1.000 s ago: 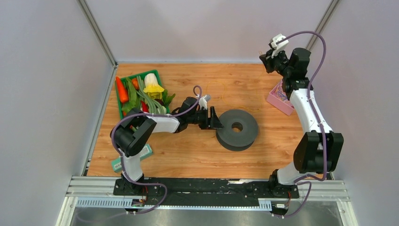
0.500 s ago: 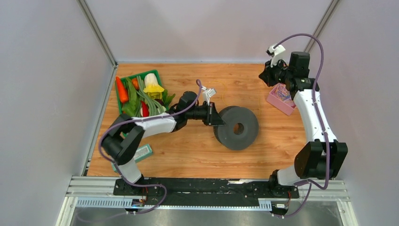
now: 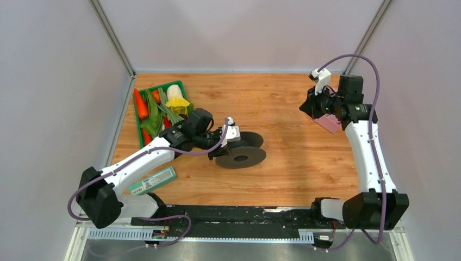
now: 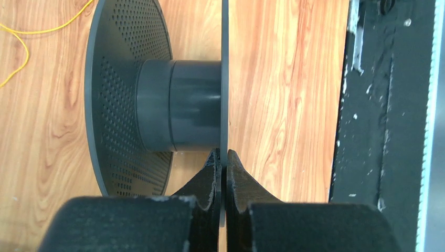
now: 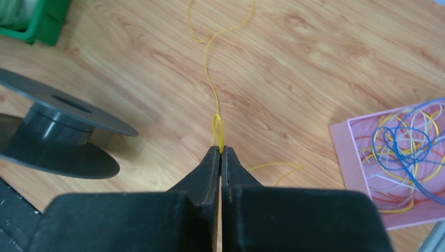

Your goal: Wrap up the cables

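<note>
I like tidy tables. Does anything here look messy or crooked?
Yes. The gray spool is tilted, pinched by one rim in the left pincer. A yellow wire straggles loose across the table, one loop pinched in the right pincer.

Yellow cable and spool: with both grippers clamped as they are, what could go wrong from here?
1. The right gripper pinches only a tiny loop of the yellow cable at its very tip; it could slip out.
2. The left gripper grips the spool by one thin flange edge; the spool might twist or drop.
3. Slack cable lies looped on the table and may knot when pulled.
</note>
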You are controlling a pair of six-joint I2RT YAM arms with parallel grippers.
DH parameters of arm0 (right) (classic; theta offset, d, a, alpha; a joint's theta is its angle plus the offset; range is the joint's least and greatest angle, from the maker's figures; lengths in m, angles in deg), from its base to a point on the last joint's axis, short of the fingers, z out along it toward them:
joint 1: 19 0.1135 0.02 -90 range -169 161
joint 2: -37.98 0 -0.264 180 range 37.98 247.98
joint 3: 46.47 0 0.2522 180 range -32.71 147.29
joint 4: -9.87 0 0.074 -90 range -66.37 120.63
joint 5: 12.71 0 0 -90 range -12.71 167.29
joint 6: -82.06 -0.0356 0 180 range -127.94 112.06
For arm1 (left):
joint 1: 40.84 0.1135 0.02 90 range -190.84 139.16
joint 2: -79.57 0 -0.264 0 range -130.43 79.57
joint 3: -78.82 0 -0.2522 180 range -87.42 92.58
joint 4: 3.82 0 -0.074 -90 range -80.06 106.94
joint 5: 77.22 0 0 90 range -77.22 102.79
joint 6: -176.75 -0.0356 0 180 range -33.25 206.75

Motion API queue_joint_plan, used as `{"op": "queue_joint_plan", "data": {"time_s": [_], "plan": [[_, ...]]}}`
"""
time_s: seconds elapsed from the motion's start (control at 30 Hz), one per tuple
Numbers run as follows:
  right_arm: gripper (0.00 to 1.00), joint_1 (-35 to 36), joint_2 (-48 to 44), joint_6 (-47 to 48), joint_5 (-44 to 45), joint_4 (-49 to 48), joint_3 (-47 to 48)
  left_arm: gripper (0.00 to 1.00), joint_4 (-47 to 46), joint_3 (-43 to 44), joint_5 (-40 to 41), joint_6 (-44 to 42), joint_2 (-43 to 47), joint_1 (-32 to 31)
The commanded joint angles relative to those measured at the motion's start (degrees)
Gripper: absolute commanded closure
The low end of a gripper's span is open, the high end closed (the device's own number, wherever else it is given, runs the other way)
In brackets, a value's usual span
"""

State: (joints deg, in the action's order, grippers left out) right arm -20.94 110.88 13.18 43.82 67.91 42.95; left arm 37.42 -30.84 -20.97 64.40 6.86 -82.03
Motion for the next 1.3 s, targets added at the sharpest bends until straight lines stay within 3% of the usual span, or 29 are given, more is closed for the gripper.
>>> {"op": "queue_joint_plan", "data": {"time_s": [0.0,0.13,0.17,0.27,0.3,0.43,0.53,0.63,0.8,0.9,1.2,1.27], "plan": [[1.00,0.1,-4.3,2.0,-6.2,2.7,-1.7,1.00,7.9,-0.6,1.8,-11.8,2.9,-2.0],[1.00,0.3,-5.9,6.6,-9.9,7.7,-1.7,0.99,8.1,-0.7,1.7,-11.2,2.9,-2.5],[1.00,0.4,-6.1,7.6,-10.8,9.0,-1.7,0.92,7.9,-0.7,1.3,-10.7,2.7,-2.6],[1.00,1.1,-6.2,12.5,-14.8,14.8,-0.4,0.52,8.7,0.7,1.2,-8.2,2.8,-2.6],[1.00,1.4,-6.1,15.1,-16.3,17.7,0.2,0.45,10.1,1.7,1.0,-7.5,3.2,-2.6],[1.00,5.6,-5.6,18.5,-14.6,23.9,2.6,0.32,19.8,8.3,-2.1,-8.1,7.0,-1.1],[1.00,8.6,-5.0,21.3,-11.4,27.1,4.8,0.27,23.8,13.4,-6.1,-5.4,11.3,3.7],[1.00,12.5,-4.4,21.5,-6.7,25.5,5.5,0.26,21.9,13.7,-3.2,-2.5,15.0,7.9],[1.00,20.7,-1.5,27.8,-1.4,26.7,6.8,0.27,7.2,4.3,-6.1,-3.2,16.7,15.8],[1.00,23.6,0.9,28.8,-0.1,25.8,6.5,0.28,1.6,2.3,-7.9,-5.6,12.6,16.1],[1.00,24.7,11.5,31.0,-4.8,21.9,10.6,0.35,3.2,10.4,-19.8,-19.0,-4.7,17.9],[1.00,25.9,13.2,30.6,-5.3,20.7,10.2,0.40,2.9,11.7,-20.9,-18.0,-6.7,17.9]]}}
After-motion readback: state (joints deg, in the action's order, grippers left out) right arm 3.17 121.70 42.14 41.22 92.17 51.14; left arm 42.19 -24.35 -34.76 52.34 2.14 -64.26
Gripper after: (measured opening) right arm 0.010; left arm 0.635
